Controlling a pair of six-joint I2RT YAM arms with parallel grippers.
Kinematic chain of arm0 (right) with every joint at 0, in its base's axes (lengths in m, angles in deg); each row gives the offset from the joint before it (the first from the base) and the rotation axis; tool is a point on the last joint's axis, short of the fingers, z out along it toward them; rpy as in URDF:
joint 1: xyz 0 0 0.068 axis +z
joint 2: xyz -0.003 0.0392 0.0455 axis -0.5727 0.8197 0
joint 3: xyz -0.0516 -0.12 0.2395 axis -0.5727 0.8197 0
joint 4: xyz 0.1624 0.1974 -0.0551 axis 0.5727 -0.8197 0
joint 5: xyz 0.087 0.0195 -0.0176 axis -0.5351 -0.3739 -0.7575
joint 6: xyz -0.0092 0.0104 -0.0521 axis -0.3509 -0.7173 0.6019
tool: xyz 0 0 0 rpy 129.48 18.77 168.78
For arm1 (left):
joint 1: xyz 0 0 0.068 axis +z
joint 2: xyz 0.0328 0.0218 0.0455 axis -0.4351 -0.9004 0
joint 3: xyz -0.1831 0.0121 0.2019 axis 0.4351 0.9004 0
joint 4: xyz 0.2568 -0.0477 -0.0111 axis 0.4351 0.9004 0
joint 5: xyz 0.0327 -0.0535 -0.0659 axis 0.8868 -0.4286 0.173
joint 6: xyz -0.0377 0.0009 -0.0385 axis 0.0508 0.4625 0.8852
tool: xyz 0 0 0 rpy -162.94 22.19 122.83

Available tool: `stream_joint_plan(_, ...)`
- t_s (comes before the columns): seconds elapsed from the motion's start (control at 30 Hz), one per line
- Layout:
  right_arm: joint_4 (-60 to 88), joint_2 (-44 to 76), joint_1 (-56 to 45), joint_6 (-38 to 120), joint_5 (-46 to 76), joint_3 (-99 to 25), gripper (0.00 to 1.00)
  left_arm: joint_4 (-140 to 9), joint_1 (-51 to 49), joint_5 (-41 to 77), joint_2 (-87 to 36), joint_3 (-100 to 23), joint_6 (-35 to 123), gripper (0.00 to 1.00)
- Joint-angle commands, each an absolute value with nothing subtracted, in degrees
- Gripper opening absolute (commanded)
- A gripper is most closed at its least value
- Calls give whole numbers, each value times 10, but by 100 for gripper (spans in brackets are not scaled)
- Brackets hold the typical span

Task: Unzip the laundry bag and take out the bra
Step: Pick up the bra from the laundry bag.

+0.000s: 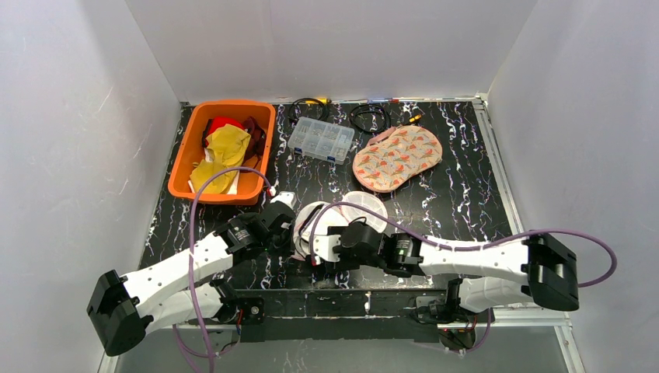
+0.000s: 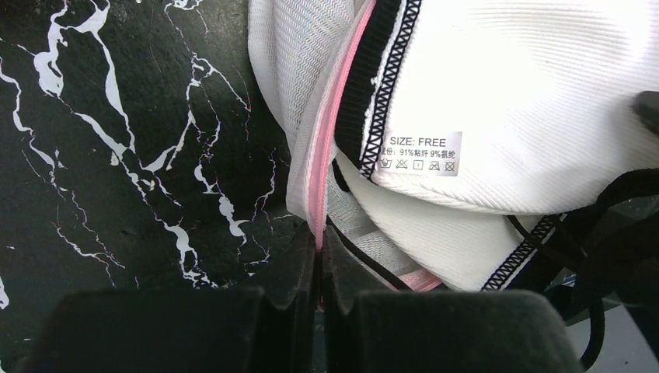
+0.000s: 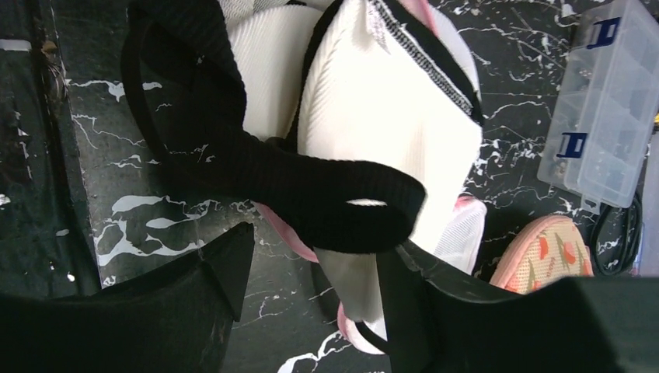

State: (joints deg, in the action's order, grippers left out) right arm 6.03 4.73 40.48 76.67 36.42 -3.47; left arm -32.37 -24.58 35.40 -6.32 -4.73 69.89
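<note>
The white mesh laundry bag (image 1: 365, 203) with a pink zip edge (image 2: 330, 132) lies on the black marble table between my two arms. My left gripper (image 2: 320, 241) is shut on that pink edge at the bag's near left side. The bra (image 2: 528, 93), white ribbed fabric with black trim and a size label, shows in the open mouth. A broad black band (image 3: 256, 167) of the bra loops out over its white cup (image 3: 381, 116). My right gripper (image 3: 315, 245) stands open below the band, one finger on each side of the cup's lower end.
An orange bin (image 1: 183, 155) of clothes sits at the back left. A clear compartment box (image 1: 320, 140) and coiled cables (image 1: 369, 116) lie behind the bag. A floral padded piece (image 1: 396, 158) is at the back right. White walls enclose the table.
</note>
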Motion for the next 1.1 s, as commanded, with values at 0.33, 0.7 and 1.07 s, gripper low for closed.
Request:
stream_joint_plan(0.33,124,86,408,793,400,-68,14,-323,-247,349,-48,-54,696,0)
stream_joint_plan(0.7,33,40,408,720,450,-129,1,-315,-247,367,-50,-66,704,0)
stream_joint_plan(1.07,-32,-12,407,588,517,-208,1,-311,-247,398,-55,-84,730,0)
